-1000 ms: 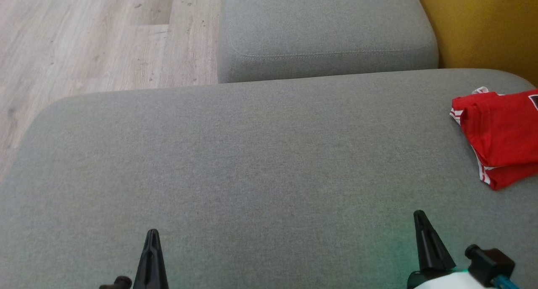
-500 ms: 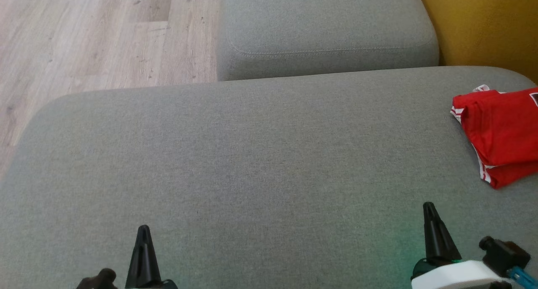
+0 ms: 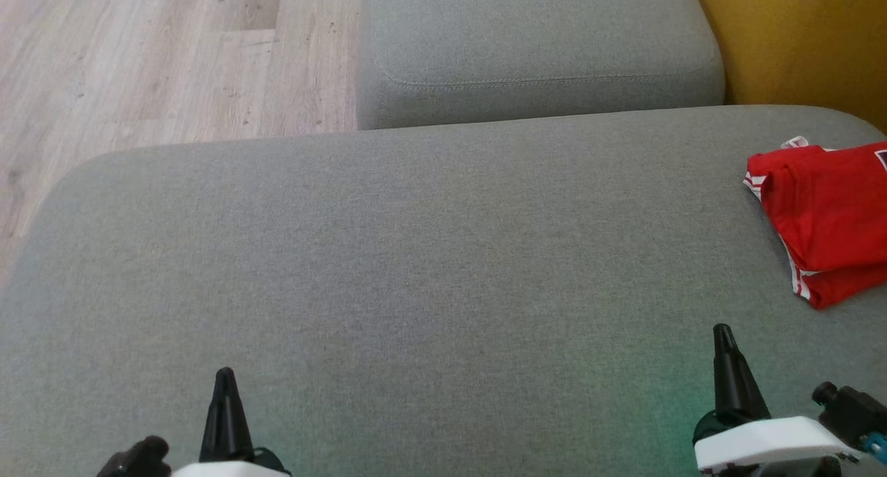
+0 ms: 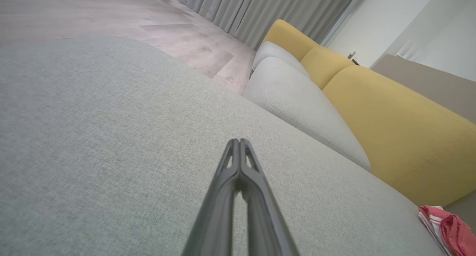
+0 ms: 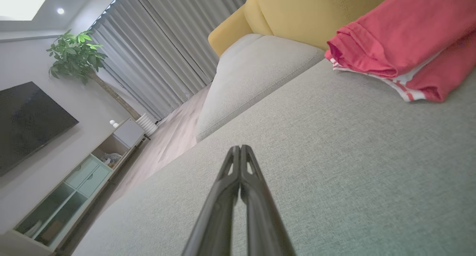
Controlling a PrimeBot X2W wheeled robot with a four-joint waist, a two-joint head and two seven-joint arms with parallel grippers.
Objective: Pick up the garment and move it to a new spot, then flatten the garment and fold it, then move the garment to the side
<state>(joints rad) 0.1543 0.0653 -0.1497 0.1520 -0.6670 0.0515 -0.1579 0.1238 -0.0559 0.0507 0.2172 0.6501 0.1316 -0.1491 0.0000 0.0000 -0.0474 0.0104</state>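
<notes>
The garment (image 3: 828, 217), red with white-striped trim, lies folded at the far right of the grey cushion (image 3: 416, 255); it also shows as a red bundle (image 5: 394, 44) in the right wrist view and as a small red patch (image 4: 446, 226) in the left wrist view. My left gripper (image 3: 224, 376) hovers over the cushion's near left, shut and empty, its tips (image 4: 238, 141) pressed together. My right gripper (image 3: 723, 331) sits at the near right, also shut and empty (image 5: 238, 148), a little short of the garment and apart from it.
A second grey cushion (image 3: 533, 47) lies beyond the first, with a yellow backrest (image 3: 797, 40) at the right. Wooden floor (image 3: 159, 54) lies to the left past the cushion's edge. Curtains (image 5: 167, 55), a plant (image 5: 76, 53), a TV (image 5: 26, 118) and a low cabinet (image 5: 85, 174) stand farther off.
Both grippers have drifted apart: the left tip moved left, the right tip moved right and up. The scene shifted slightly, so the camera moved a little. The garment lies as before.
</notes>
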